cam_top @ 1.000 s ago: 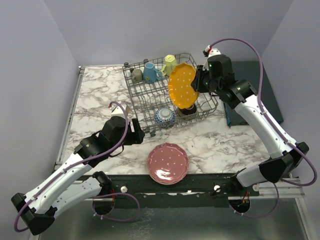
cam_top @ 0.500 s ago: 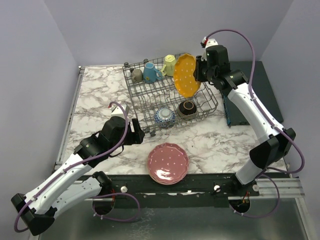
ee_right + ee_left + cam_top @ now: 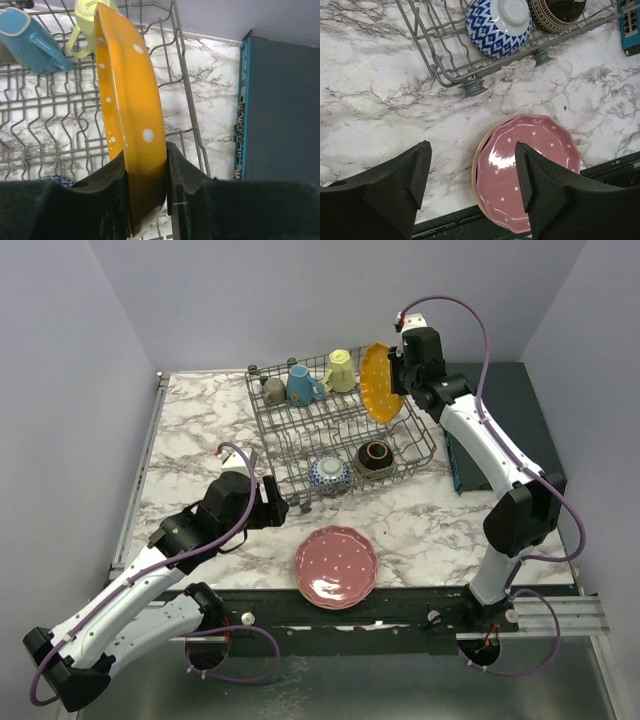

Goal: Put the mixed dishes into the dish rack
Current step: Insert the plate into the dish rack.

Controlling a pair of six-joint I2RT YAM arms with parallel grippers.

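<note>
Top external view, left side: the left gripper [image 3: 472,175] hangs above the marble table [image 3: 190,430] with its fingers spread wide, holding nothing. Just right of it, the pink plate [image 3: 336,566] lies flat at the table's near edge, outside the dish rack [image 3: 285,425]. The rack holds the grey mug [image 3: 274,390], blue mug [image 3: 301,385] and yellow mug [image 3: 340,370] along the far row. The blue-white bowl [image 3: 329,473] and dark brown bowl [image 3: 374,457] sit at its near edge. At the rack's far right corner, the right gripper [image 3: 147,175] pinches the orange plate [image 3: 380,382], held on edge over the wires.

Wide-spread pincer [image 3: 471,165] near pink plate [image 3: 530,172]
</note>
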